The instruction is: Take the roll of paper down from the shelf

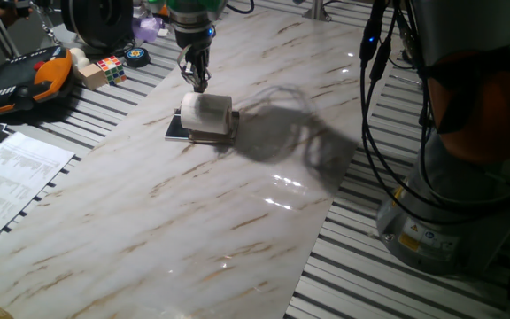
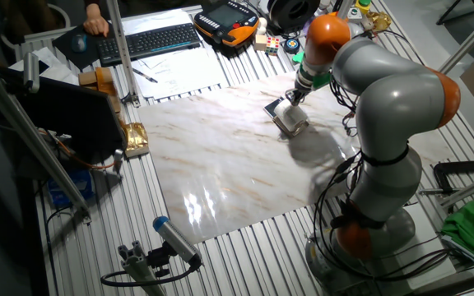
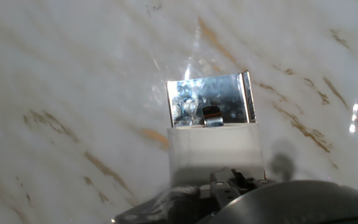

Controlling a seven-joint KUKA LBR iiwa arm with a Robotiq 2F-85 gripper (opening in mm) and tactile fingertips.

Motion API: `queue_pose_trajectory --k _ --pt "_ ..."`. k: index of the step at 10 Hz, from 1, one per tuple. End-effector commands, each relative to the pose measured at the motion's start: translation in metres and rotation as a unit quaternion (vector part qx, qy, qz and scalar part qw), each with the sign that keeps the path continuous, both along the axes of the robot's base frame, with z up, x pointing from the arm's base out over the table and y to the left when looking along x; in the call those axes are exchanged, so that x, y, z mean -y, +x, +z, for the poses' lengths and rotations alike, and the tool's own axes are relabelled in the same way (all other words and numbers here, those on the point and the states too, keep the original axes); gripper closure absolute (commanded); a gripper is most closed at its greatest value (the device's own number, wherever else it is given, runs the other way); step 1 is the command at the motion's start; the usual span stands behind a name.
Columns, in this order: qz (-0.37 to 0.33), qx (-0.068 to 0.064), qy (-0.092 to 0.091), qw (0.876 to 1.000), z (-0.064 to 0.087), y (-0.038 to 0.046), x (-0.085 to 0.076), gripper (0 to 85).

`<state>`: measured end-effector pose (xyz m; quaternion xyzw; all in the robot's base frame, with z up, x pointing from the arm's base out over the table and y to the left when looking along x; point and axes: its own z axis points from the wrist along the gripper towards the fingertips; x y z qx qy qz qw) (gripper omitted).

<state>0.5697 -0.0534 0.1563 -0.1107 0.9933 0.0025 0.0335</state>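
The roll of paper [image 1: 207, 110] is a small white cylinder lying on its side on the shelf [image 1: 181, 129], a low rack with a dark base and shiny rails. My gripper [image 1: 198, 85] hangs just above the roll's far left end, fingertips drawn together and holding nothing. From the other side, the gripper [image 2: 290, 98] is right over the roll [image 2: 292, 120]. The hand view looks straight down on the white roll [image 3: 214, 147] and the mirror-like shelf plate [image 3: 211, 99] beyond it. My fingers show at the bottom edge there.
The shelf stands on a marble-patterned board [image 1: 193, 221]. Off the board at the far left are a teach pendant [image 1: 20, 80], a colour cube [image 1: 111, 67] and printed sheets [image 1: 11, 177]. The arm's base [image 1: 454, 204] and cables stand at the right.
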Motion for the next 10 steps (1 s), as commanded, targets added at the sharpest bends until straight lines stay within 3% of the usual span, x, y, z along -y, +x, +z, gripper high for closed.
queue_pose_trajectory --k 1,4,10 --pt "-0.002 0.0 0.0 1.0 0.001 0.0005 -0.001 84.3" --pt "0.0 -0.001 -0.009 1.0 -0.005 0.0018 -0.001 84.3" --pt "0.002 -0.001 -0.003 1.0 -0.009 0.0017 -0.001 84.3"
